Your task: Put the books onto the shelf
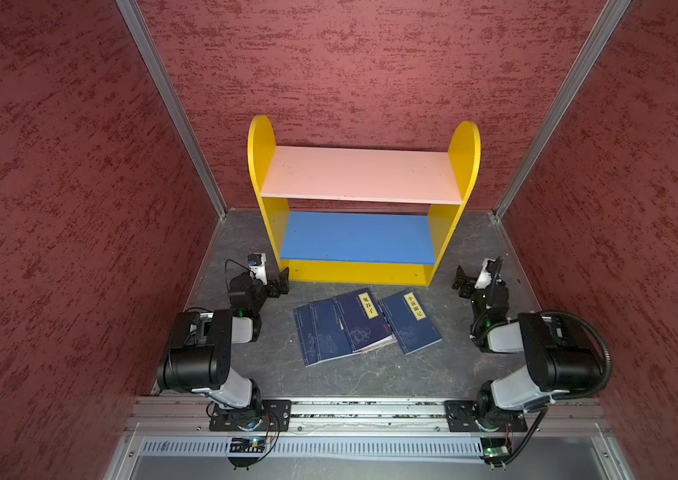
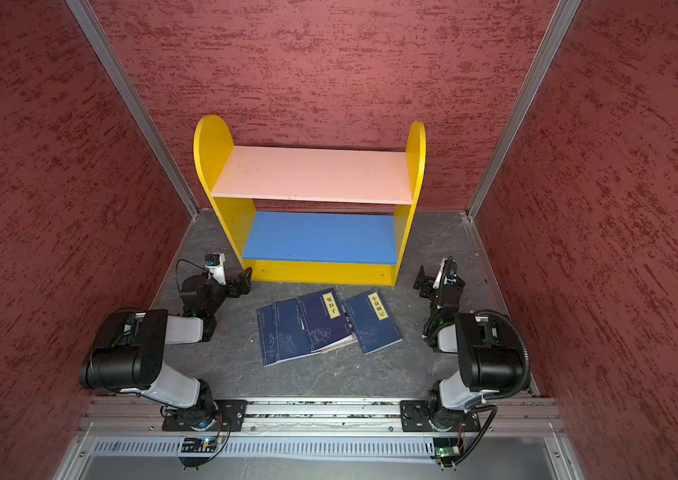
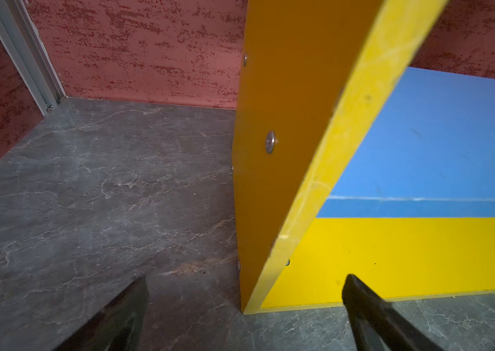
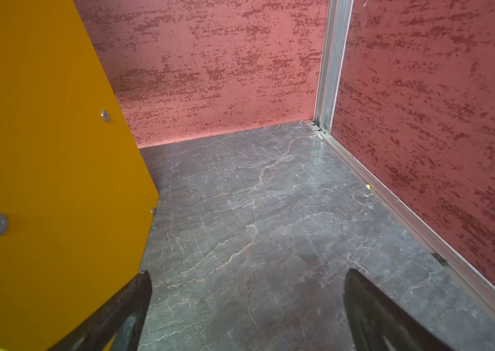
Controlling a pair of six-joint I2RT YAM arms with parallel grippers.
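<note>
Several navy books with yellow labels lie flat on the grey floor in front of the shelf in both top views. There is an overlapping pile [image 1: 345,328] [image 2: 308,328] with a pinkish edge [image 1: 382,343] peeking from under it, and one separate book [image 1: 410,322] [image 2: 372,322] to its right. The shelf [image 1: 362,174] [image 2: 312,174] stands against the back wall with bare pink and blue boards. My left gripper [image 1: 281,283] [image 2: 246,279] [image 3: 247,278] is open by the shelf's left foot [image 3: 285,121]. My right gripper [image 1: 461,279] [image 2: 420,279] [image 4: 248,273] is open beside the shelf's right panel [image 4: 43,152]. Both are empty.
Red textured walls [image 1: 58,208] close in the left, right and back sides. An aluminium rail [image 1: 370,409] carrying both arm bases runs along the front. Grey marbled floor [image 1: 370,374] lies between the books and the rail.
</note>
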